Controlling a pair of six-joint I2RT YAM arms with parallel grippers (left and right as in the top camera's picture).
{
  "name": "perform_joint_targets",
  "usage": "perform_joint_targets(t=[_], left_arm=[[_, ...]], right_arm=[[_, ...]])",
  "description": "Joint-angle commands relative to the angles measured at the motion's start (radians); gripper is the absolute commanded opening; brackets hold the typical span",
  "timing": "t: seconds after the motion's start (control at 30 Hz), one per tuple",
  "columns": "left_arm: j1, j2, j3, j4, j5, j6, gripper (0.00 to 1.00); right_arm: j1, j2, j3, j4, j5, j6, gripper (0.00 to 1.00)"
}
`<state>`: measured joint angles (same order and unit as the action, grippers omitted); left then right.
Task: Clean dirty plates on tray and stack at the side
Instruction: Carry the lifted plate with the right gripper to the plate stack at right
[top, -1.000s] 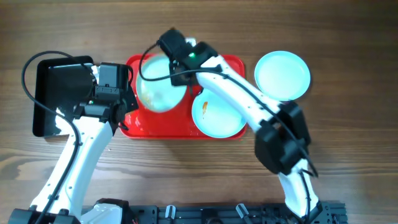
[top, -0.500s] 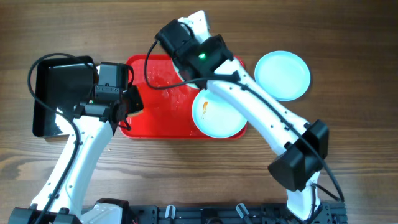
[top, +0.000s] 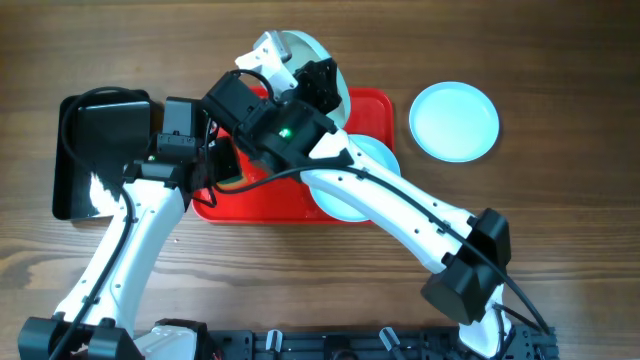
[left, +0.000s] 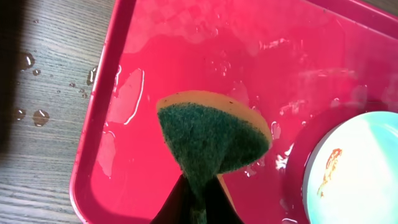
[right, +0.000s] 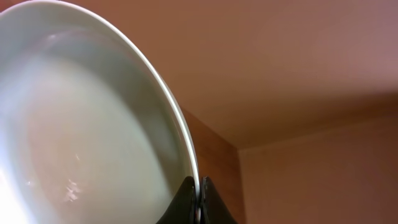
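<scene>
Plate (right: 87, 137) being pinched by rim in right gripper (right: 198, 190), tilted above tray (top: 372, 105) far edge; stacking plate (top: 454, 121) lying right of tray. Sponge (left: 211, 134) being clamped by left gripper (left: 200, 202).

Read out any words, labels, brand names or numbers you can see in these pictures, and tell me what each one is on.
No readable text in any view.
Red tray: blank.
Held plate, smeared plate, side plate: blank.
Sponge, black tray: blank.
Right arm: only a green light, no legible lettering.
</scene>
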<state>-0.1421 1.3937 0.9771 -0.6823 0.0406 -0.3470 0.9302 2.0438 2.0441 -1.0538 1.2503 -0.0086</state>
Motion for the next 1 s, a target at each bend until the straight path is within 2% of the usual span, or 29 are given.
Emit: perform_joint_targets(t=[0.0, 0.23, 0.43, 0.5, 0.6, 0.77, 0.97], left_arm=[[0.004, 0.008, 0.006, -0.008, 0.019, -0.008, 0.04], [0.004, 0.009, 0.005, -0.011, 0.019, -0.008, 0.04], [0.004, 0.009, 0.005, -0.011, 0.019, -0.008, 0.04], [0.004, 0.009, 0.005, -0.011, 0.018, -0.008, 0.04], [0.004, 0.009, 0.005, -0.015, 0.018, -0.005, 0.04], [0.004, 0.009, 0.005, -0.018, 0.014, -0.001, 0.04], [0.004, 0.009, 0.005, -0.018, 0.014, -0.001, 0.04]], right_arm=[[-0.001, 0.0, 0.007, 0.002, 0.06, -0.017, 0.04], [-0.001, 0.0, 0.007, -0.022, 0.002, 0.047, 0.04], [-0.077, -0.006, 0.007, -0.174, -0.311, 0.387, 0.04], [-0.161, -0.016, 0.007, -0.229, -0.463, 0.489, 0.04], [-0.28, -0.023, 0.007, -0.269, -0.628, 0.546, 0.04], [-0.542, -0.023, -0.002, -0.303, -0.943, 0.558, 0.04], [-0.771, -0.023, -0.006, -0.339, -1.094, 0.531, 0.04]])
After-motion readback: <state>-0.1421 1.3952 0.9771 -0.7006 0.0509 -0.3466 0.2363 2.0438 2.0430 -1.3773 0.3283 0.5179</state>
